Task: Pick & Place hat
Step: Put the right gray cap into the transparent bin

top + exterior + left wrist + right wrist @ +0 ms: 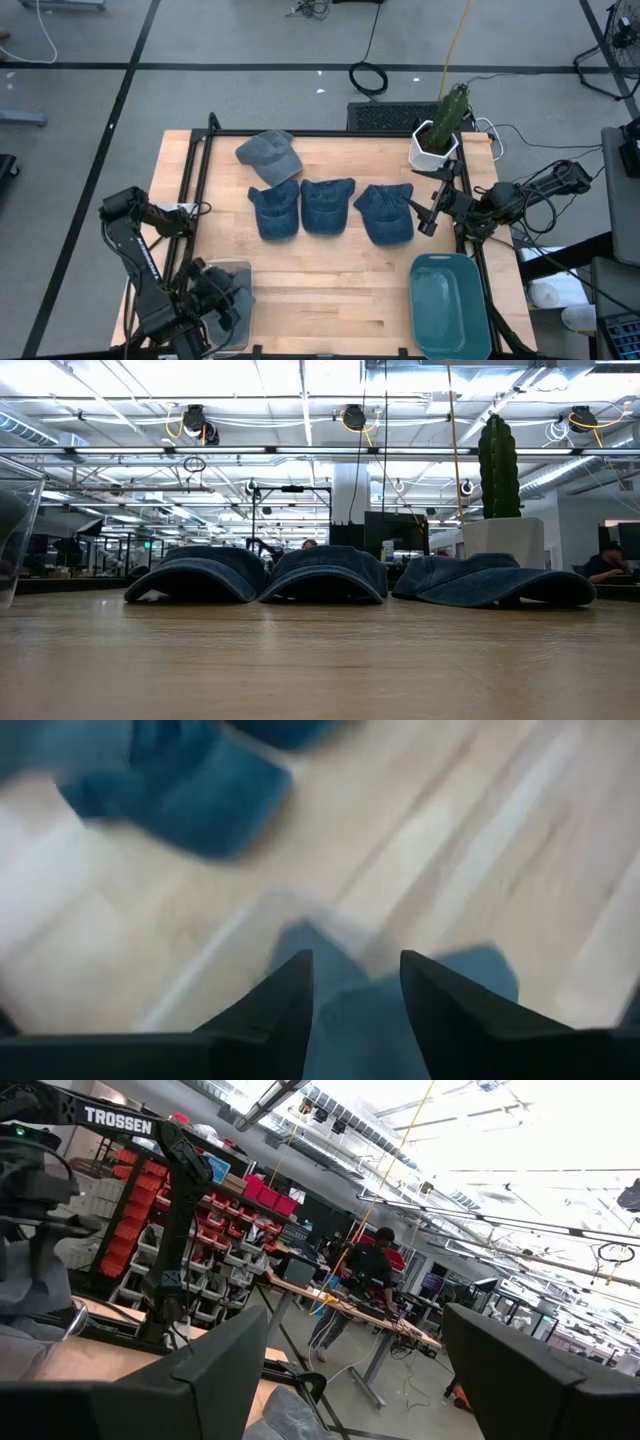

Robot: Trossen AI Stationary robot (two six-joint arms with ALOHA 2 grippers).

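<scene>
A wooden counter (330,280) seen from above holds four denim hats: a pale grey-blue hat (270,154) toward the far edge, and just in front of it a row of three dark blue hats (328,208) lying side by side, their edges touching or nearly so. A clear bin (228,300) stands at the near left corner and a teal tray (448,303) at the near right, empty. A potted cactus (440,130) stands at the far right corner.

The left pincer (215,300) hangs over the clear bin, its fingers (290,995) parted a little with nothing between them; below lies bluish fabric, seemingly a hat already in the bin. The right pincer (432,212) waits beside the rightmost dark hat, open wide and empty.

Judging by this, a picking step is beginning. The next move likely calls for reaching to a hat in the clear bin and gripping its crown or brim
</scene>
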